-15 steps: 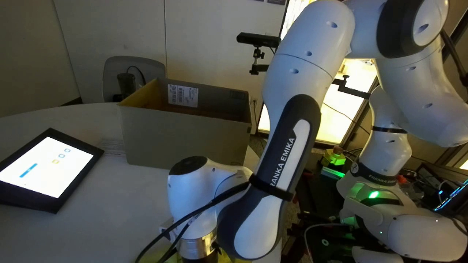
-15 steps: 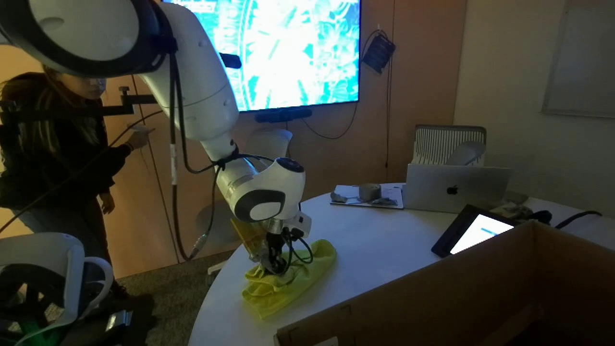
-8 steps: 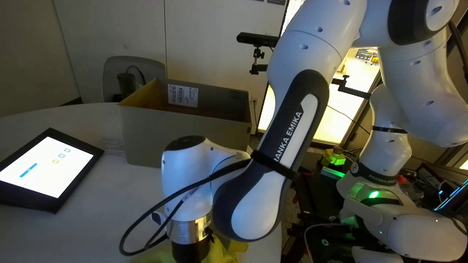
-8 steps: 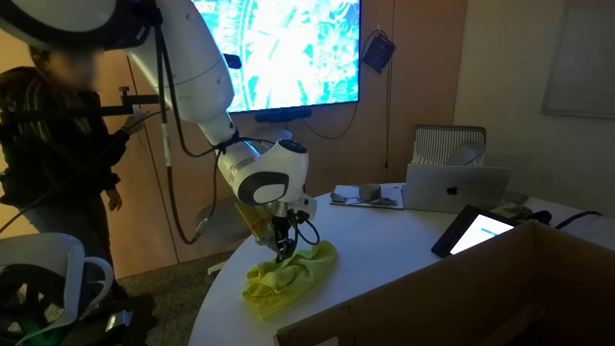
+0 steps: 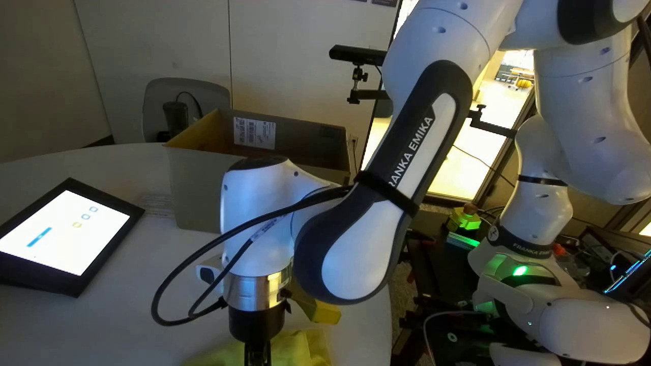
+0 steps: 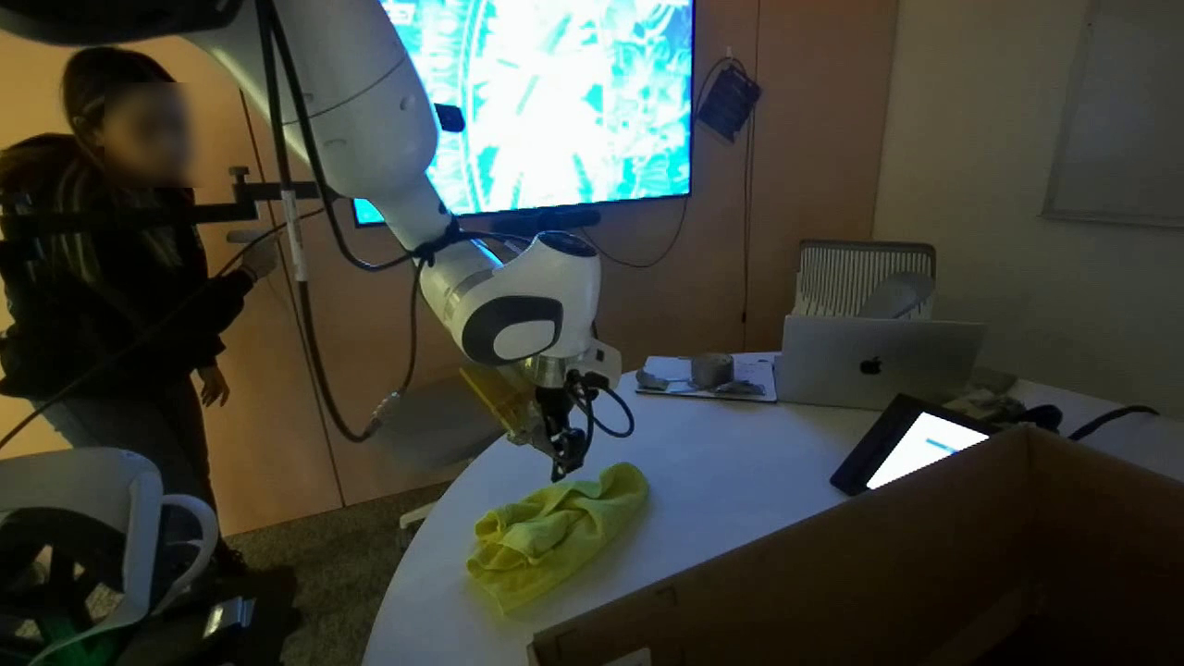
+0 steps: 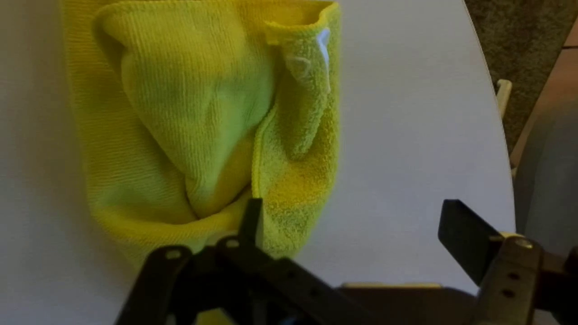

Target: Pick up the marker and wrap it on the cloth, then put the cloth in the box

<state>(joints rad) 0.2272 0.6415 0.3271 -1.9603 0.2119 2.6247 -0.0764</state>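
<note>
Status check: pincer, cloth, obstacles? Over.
Pincer open, nothing held. Cloth bunched on table; marker not visible. Box walls possibly in the way.

Cloth [image 5: 297, 349] partly below frame in an exterior view

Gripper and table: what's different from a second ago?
The gripper rose off the cloth and now hangs above it, jaws open, holding nothing; it has apparently just let go. The cloth lies roughly where it was; box and tablet stayed put.
</note>
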